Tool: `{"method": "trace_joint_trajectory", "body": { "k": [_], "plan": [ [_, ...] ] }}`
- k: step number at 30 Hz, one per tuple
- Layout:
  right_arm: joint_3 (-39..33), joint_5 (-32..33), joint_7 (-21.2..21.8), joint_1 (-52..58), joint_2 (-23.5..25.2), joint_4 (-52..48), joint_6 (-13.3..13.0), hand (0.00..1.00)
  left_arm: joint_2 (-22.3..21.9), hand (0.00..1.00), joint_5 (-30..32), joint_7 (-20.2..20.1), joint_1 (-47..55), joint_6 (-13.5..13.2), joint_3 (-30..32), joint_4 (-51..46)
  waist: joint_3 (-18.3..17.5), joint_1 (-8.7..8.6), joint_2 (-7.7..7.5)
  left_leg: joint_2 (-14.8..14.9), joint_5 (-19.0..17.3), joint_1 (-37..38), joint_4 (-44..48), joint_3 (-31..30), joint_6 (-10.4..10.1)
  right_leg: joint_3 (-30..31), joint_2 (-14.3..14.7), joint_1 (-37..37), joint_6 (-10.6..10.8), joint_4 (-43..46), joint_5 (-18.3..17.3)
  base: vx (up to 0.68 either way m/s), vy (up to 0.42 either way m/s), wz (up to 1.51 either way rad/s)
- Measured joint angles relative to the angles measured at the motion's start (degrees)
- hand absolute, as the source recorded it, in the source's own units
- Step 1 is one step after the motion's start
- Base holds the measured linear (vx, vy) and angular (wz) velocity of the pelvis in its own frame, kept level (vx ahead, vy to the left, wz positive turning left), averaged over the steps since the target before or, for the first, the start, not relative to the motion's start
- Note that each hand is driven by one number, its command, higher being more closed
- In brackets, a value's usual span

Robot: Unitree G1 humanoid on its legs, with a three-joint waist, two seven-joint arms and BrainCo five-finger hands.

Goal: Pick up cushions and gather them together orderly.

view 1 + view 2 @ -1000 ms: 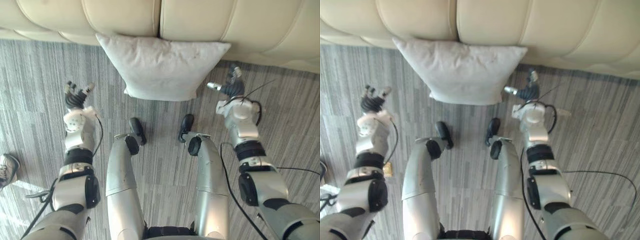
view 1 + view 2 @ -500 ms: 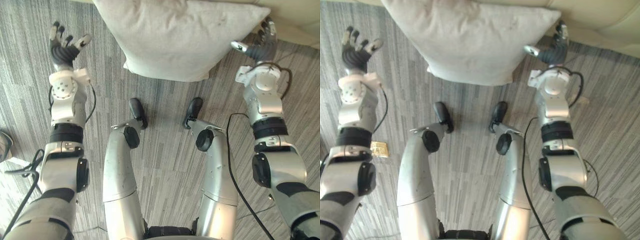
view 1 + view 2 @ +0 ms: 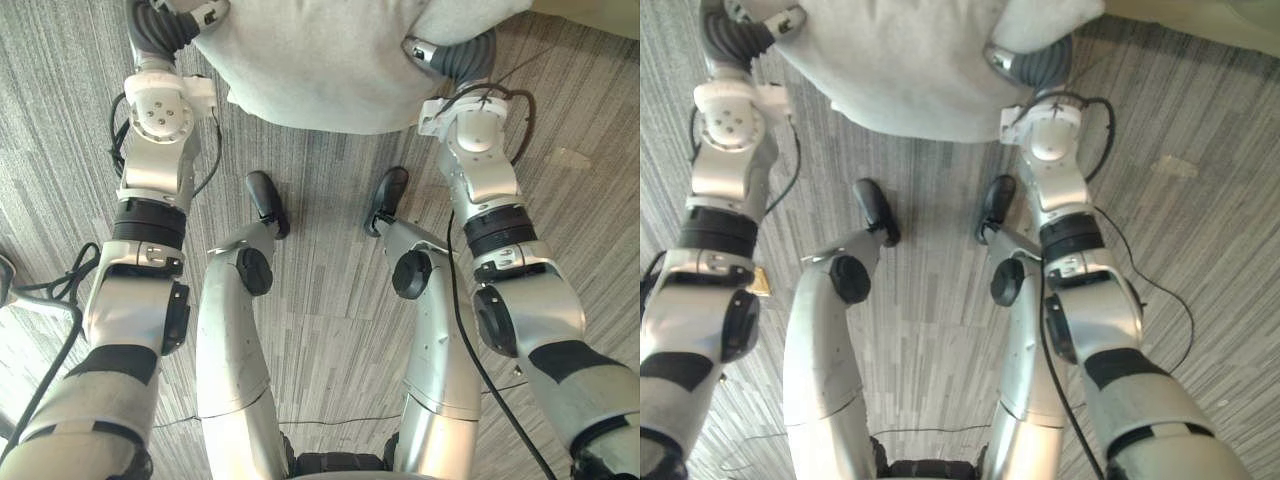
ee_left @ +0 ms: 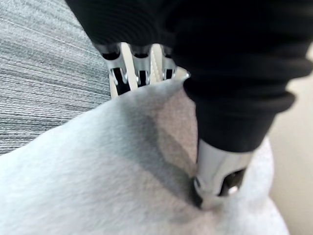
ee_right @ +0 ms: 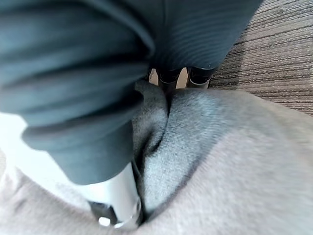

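At the cushion's left edge, the left hand [image 3: 158, 30] is clamped on the fabric. In its wrist view the fingers [image 4: 139, 73] go behind the edge of the cloth and the thumb [image 4: 217, 178] presses into the near face, where the fabric creases and dips under it. On the opposite edge the right hand [image 3: 458, 58] has the same sort of hold. Its thumb [image 5: 117, 203] is pushed into the front face, and its fingers [image 5: 193, 74] pass behind a bunched fold of the fabric.

Between the two hands sits the cushion [image 3: 320, 60], pale grey and soft-looking, pinched at both sides with the arms reaching up to it from either flank. It is straight ahead of the robot, and its lower edge curves across the floor in the head views. From where the head looks down, I cannot tell whether that edge rests on the floor or hangs just above it.

Under and around it runs the carpet [image 3: 330, 330], grey with fine streaks running lengthwise. To the right of the right arm there is a small pale patch [image 3: 565, 158] on the carpet, well apart from the cushion. Beside the left arm lies a small tan scrap [image 3: 759, 282]. Beyond the cushion, at the far right corner, is a strip of cream upholstery [image 3: 1200, 8].
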Motion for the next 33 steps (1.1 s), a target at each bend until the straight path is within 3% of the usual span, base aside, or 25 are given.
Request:
{"method": "trace_joint_trajectory", "body": {
  "k": [7,15,17,20,21,24,26,33],
  "plan": [
    [1.1,2.5,-0.1,9.2,1.7,-7.4,2.2,1.00,-2.9,1.00,-5.2,2.3,7.8,0.0,-1.0,-7.9,-0.2,0.07,-0.02,-0.1,0.3,7.1,-0.7,-1.0,-0.3,-0.5,0.5,7.7,0.1,-0.5,-0.1,-0.04,-0.014,0.01],
    [1.0,1.5,-0.5,25.3,5.7,-23.2,2.3,1.00,-10.0,1.00,-6.2,4.5,25.4,-4.1,0.3,-25.3,-1.3,-0.01,-0.06,-0.4,2.1,28.2,-11.5,1.9,-1.8,-1.3,1.4,27.4,0.7,-9.2,-0.5,-0.06,-0.051,0.03],
    [1.1,1.1,-0.5,32.1,7.3,-26.5,2.3,1.00,-13.7,1.00,-6.2,4.6,33.3,-5.3,-0.4,-28.6,-6.7,-0.06,-0.08,-0.7,2.3,31.4,-14.1,2.4,-2.2,-1.7,1.6,30.4,0.7,-11.4,-0.5,0.12,-0.052,0.00],
    [1.1,-0.8,-0.5,40.8,7.7,-33.2,2.3,1.00,-18.0,1.00,-6.8,4.6,42.0,-5.5,-1.8,-32.7,-7.8,-0.14,-0.06,-1.3,2.6,42.3,-17.8,3.1,-3.0,-2.4,2.0,41.3,0.4,-15.0,-0.3,0.17,-0.016,0.00],
    [1.4,-0.9,-0.3,44.7,7.9,-35.9,2.2,1.00,-19.0,1.00,-6.8,4.4,46.0,-5.6,-2.5,-34.4,-9.6,-0.23,-0.04,-1.6,2.5,45.0,-19.4,3.3,-3.1,-2.5,2.2,44.1,0.6,-17.1,-0.3,0.11,0.006,-0.03],
    [2.4,-1.0,0.6,53.6,8.1,-42.4,2.0,1.00,-20.5,1.00,-6.9,3.7,56.3,-6.3,-4.7,-39.8,-11.2,-0.30,-0.15,-2.4,2.1,55.0,-24.4,5.2,-3.7,-2.0,2.5,53.2,1.8,-21.5,-0.7,0.15,0.031,-0.11],
    [4.0,-1.4,2.2,60.6,8.3,-45.7,1.8,1.00,-21.4,1.00,-7.4,2.8,63.9,-6.8,-5.4,-42.8,-15.0,-0.31,-0.34,-2.9,1.9,60.6,-27.8,6.7,-4.0,-1.3,3.0,58.0,2.4,-24.5,-0.6,0.18,0.036,-0.19],
    [5.9,-2.7,5.9,73.1,9.5,-49.1,1.4,1.00,-21.3,1.00,-8.7,-0.6,76.3,-7.5,-6.9,-45.1,-22.8,-0.62,-0.13,-4.8,3.2,72.9,-37.6,10.0,-5.3,0.3,3.7,67.2,3.2,-31.1,-0.5,0.16,0.011,-0.16]
  ]
}}
